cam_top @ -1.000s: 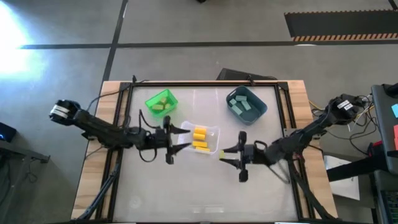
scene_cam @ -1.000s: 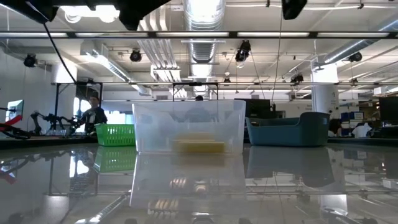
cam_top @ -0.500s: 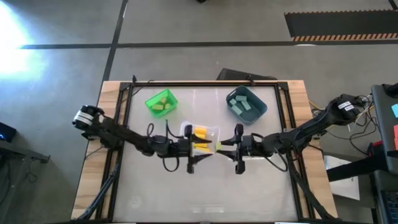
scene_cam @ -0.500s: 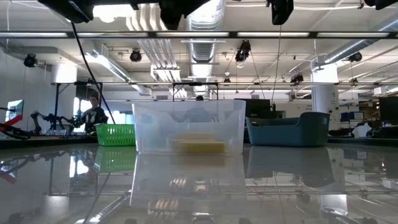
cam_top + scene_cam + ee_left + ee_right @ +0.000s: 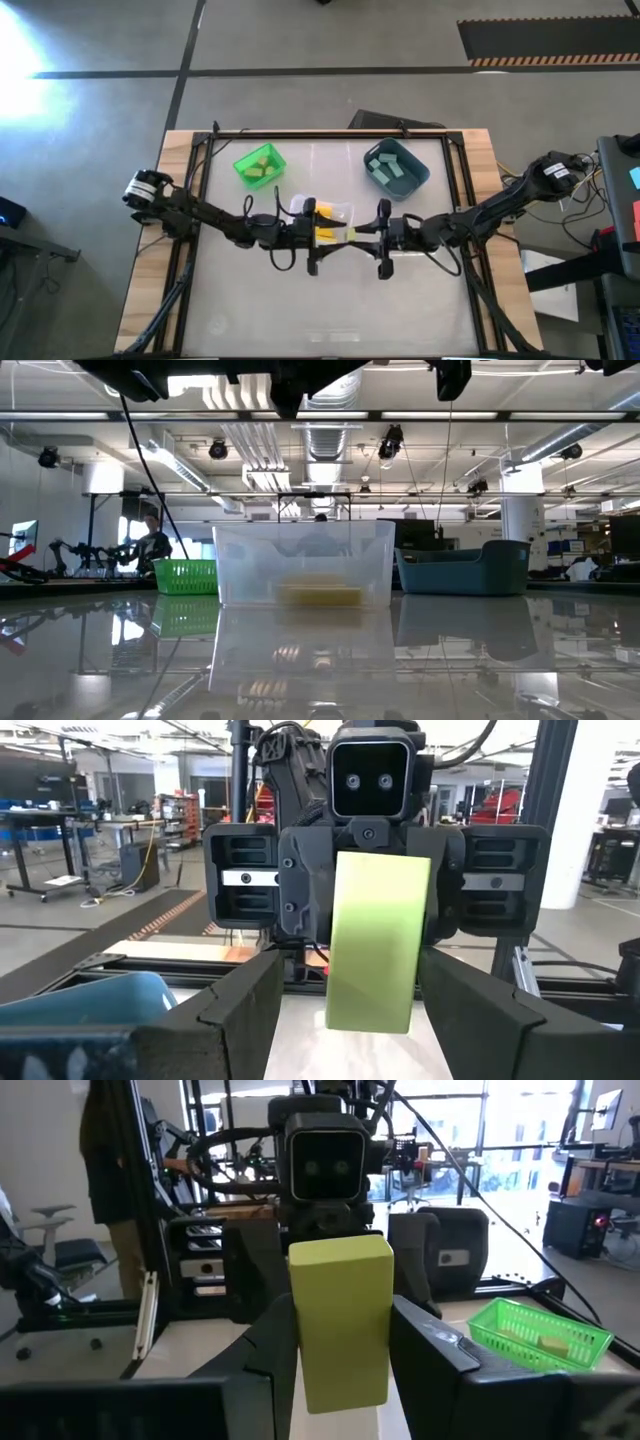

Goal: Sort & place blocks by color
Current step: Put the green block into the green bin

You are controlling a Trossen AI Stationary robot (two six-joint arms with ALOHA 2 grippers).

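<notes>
Beside the clear bin (image 5: 330,222), the left gripper (image 5: 322,250) and right gripper (image 5: 366,240) meet nose to nose above the bench (image 5: 330,300). One light green block (image 5: 375,942) sits between them. Only the right jaws are closed on it; the left jaws are still open around its other end.

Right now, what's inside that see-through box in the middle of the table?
The clear bin holds yellow blocks lying on its bottom. From above, both grippers meet over its near edge and cover part of it, so an exact count isn't possible.

Overhead looks straight down; low level; wrists face each other.
</notes>
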